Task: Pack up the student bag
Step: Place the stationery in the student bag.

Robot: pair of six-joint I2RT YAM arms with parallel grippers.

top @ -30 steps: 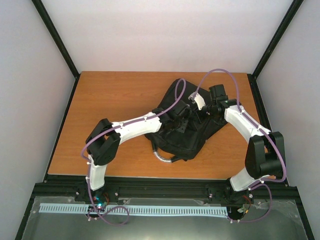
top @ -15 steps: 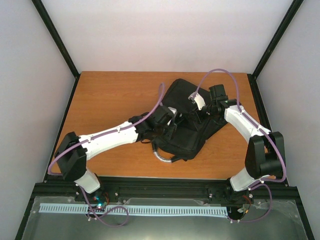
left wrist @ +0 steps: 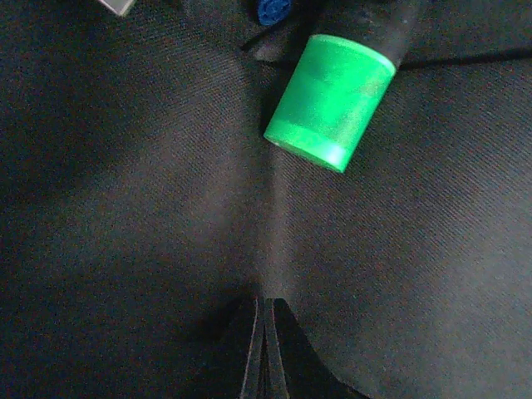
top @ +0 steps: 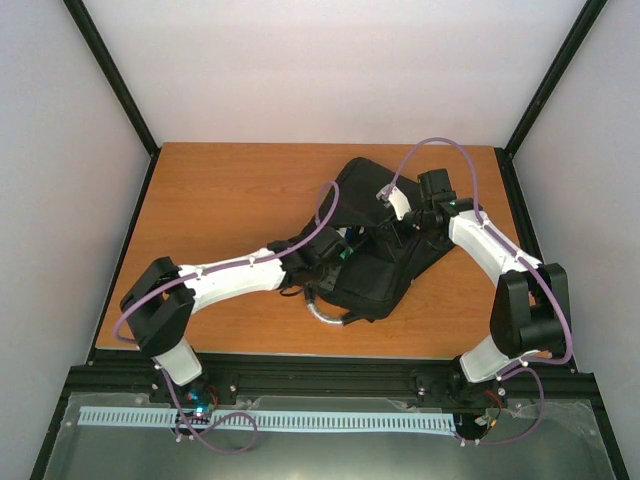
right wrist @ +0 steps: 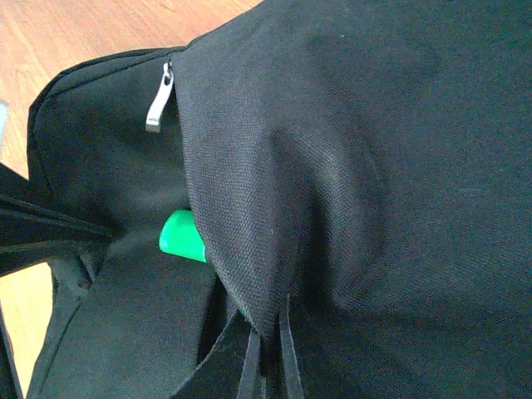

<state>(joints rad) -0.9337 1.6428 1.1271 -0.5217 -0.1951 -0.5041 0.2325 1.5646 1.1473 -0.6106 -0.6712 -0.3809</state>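
green cylinder (right wrist: 181, 235) half under student bag (right wrist: 349, 141) flap, far end hidden, blue bit (left wrist: 270, 10) on bag cropped at edge, unidentifiable

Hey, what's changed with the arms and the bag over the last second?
The left gripper drew back from the middle of the student bag toward its left side, then closed. The right gripper stayed clamped on the bag's fabric, and the bag stayed put.
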